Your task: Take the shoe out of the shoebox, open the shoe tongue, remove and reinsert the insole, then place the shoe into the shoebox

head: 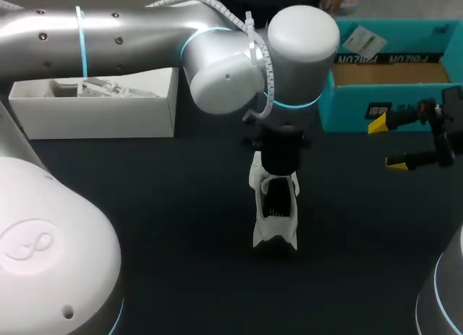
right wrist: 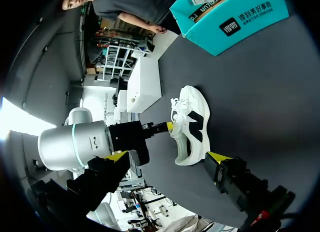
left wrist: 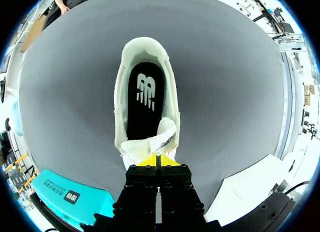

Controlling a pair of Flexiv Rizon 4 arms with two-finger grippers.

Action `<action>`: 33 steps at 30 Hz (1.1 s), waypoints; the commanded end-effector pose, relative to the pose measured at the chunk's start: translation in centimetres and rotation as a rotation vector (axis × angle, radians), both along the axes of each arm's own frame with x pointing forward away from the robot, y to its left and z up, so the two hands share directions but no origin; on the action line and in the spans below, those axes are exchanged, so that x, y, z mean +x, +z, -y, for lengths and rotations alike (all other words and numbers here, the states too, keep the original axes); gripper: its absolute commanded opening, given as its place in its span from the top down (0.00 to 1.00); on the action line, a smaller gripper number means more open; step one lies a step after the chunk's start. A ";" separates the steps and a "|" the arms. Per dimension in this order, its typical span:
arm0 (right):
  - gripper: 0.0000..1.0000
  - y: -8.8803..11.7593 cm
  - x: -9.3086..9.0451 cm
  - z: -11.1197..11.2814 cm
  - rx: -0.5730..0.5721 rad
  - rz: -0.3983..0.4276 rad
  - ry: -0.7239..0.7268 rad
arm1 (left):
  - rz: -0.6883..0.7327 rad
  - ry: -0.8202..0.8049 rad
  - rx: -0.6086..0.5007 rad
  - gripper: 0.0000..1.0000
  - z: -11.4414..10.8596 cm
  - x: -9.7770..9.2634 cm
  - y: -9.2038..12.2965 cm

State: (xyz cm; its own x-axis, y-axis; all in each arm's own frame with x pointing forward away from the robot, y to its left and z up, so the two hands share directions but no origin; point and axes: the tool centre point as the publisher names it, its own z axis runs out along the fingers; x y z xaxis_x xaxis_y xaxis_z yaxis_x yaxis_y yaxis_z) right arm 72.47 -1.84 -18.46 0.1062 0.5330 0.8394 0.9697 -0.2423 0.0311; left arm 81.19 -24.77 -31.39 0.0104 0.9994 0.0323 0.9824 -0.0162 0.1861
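White box (head: 94, 107): upper left of the head view, open, with pale paper inside; well apart from the work and likely parked out of the way.

Left arm (head: 130, 31): enters from the left and spans the upper frame to the centre, its wrist hanging straight over the shoe.

Left gripper (left wrist: 157, 161): yellow tips pressed almost together, pinching the tongue (left wrist: 162, 134) at the front of the shoe's opening; judged to be drawing it back so the mouth opens.

Shoe (head: 275, 213): centre of the head view, upright on its sole on the dark table (head: 145, 205), outside the shoebox. It is a white trainer with a black mark on its side and white laces.

Insole (left wrist: 145, 99): black with a white logo, lying flat inside the shoe, not yet lifted.

Shoebox (head: 347, 107): teal, upper right, open, with a brown cardboard floor showing; near the shoe, ready for its return.

Right gripper (head: 391, 142): right edge, fingers spread wide and holding nothing, turned toward the shoe; probably waiting to take the insole.
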 end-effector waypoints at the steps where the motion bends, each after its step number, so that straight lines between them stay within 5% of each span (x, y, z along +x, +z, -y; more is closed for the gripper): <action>1: 0.00 0.0 -0.1 -0.1 -0.003 0.000 -0.003 | 0.025 -0.005 -0.058 1.00 0.4 0.4 1.7; 9: 0.00 0.0 -0.1 -0.1 -0.003 0.000 -0.003 | 0.004 -0.060 -0.057 1.00 3.4 -0.2 -0.9; 17: 0.00 0.0 -0.1 -0.1 -0.003 0.000 -0.003 | -0.040 -0.136 0.055 1.00 2.2 -1.9 -2.3; 25: 0.00 0.0 -0.1 -0.1 -0.003 0.000 -0.003 | 0.019 -0.103 0.030 1.00 1.4 -1.3 0.2; 33: 0.00 0.0 -0.1 -0.1 -0.003 0.000 -0.003 | 0.027 0.001 0.039 1.00 0.8 -1.1 0.5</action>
State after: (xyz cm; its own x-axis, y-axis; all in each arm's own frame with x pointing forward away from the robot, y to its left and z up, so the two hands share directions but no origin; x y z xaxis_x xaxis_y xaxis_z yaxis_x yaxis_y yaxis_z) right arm 72.48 -1.84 -18.45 0.1064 0.5330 0.8394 0.9697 -0.2424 0.0310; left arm 80.10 -25.66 -31.27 0.0101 0.9968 0.0787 0.9761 -0.0269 0.2157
